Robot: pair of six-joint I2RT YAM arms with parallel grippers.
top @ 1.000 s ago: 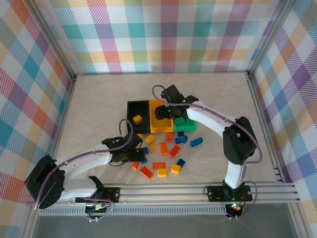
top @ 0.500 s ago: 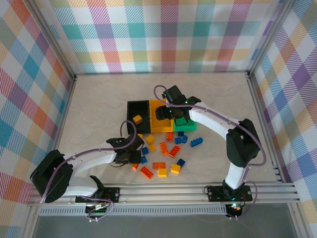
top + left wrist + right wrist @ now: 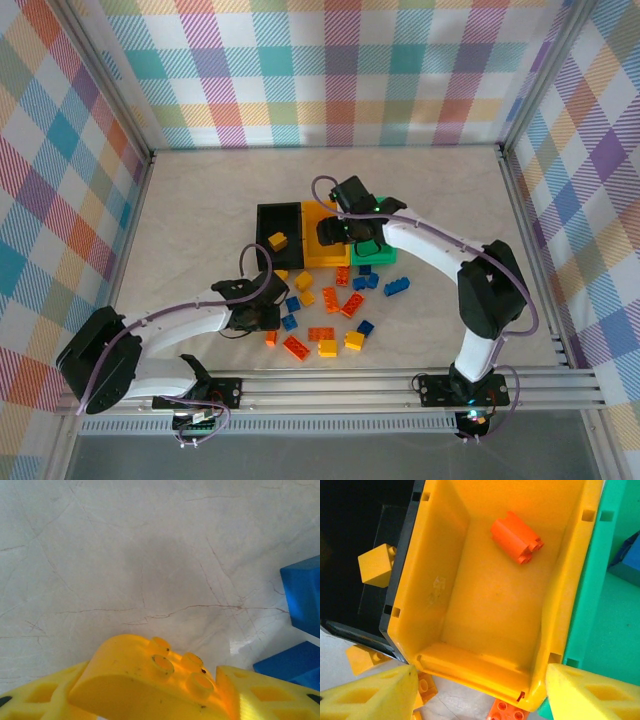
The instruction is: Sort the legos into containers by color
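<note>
Item: yellow studded plastic brick (image 3: 140, 680), one edge rounded, studs up. It is pinched in the left gripper (image 3: 262, 318) over the counter (image 3: 190, 200), towards its near edge.
Destination, apparently: black open-top plastic bin (image 3: 280, 206), directly toward the far edge, already holding a yellow cube brick (image 3: 277, 241).
Right gripper (image 3: 481, 672): spread, empty, above the yellow-orange bin (image 3: 485, 610).

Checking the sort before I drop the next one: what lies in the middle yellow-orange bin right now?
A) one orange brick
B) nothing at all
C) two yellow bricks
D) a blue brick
A: the right wrist view looks straight down into the yellow-orange bin, where a single orange brick lies on its floor and nothing else lies inside.
</note>
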